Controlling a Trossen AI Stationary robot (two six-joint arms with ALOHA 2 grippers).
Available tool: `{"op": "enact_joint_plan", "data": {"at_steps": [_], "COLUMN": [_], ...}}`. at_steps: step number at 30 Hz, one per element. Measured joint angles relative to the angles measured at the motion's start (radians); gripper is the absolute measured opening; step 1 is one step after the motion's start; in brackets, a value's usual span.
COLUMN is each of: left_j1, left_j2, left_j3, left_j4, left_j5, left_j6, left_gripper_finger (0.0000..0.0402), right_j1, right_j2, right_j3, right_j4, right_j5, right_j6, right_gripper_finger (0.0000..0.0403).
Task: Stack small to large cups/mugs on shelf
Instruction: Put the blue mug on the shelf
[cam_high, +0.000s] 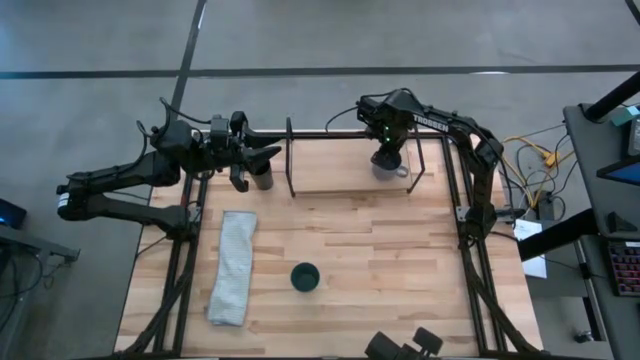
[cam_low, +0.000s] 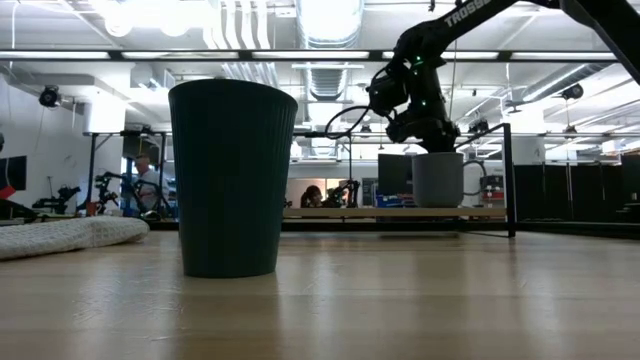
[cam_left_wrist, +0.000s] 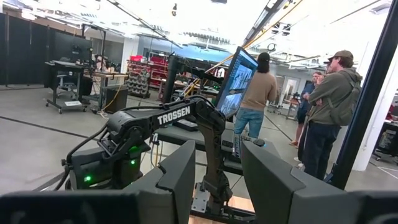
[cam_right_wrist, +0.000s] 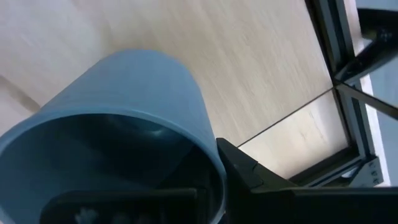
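The grey-blue mug (cam_high: 385, 170) stands on the shelf's pale board (cam_low: 400, 212), at its right end, with its side handle (cam_high: 403, 172) toward the near right. My right gripper (cam_high: 388, 150) comes down on it from above and is shut on its rim. The black tumbler (cam_high: 262, 178) stands upright on the table just left of the shelf's rods (cam_high: 290, 160). My left gripper (cam_high: 262, 155) hovers beside and above it, open, with nothing between its fingers (cam_left_wrist: 180, 180). The dark teal cup (cam_high: 305, 277) stands upright on its base in the table's middle, toward the near edge, and looms large in the low view (cam_low: 232, 180). My right gripper holds the mug by its rim (cam_right_wrist: 208, 155), one finger inside the hollow (cam_right_wrist: 143, 200) and one outside the wall (cam_right_wrist: 249, 177). It comes from above, pointing down. The mug is upright with its base at the shelf board (cam_low: 438, 205).
A folded pale towel (cam_high: 232, 265) lies along the table's left side. Black frame rods (cam_high: 470, 230) run down both table sides. A dark object (cam_high: 405, 345) sits at the near edge. People stand in the room beyond (cam_left_wrist: 326, 118).
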Motion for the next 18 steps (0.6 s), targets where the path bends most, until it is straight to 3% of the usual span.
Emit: {"op": "enact_joint_plan", "data": {"at_steps": [18], "left_j1": [0.000], "left_j2": [0.000], "left_j3": [0.000], "left_j4": [0.000], "left_j5": [-0.005], "left_j6": [0.000], "left_gripper_finger": [0.0116], "right_j1": [0.000], "right_j2": [0.005], "right_j3": [0.001], "right_j4": [0.002], "right_j5": [0.001], "right_j6": [-0.077], "right_gripper_finger": [0.0021]}}
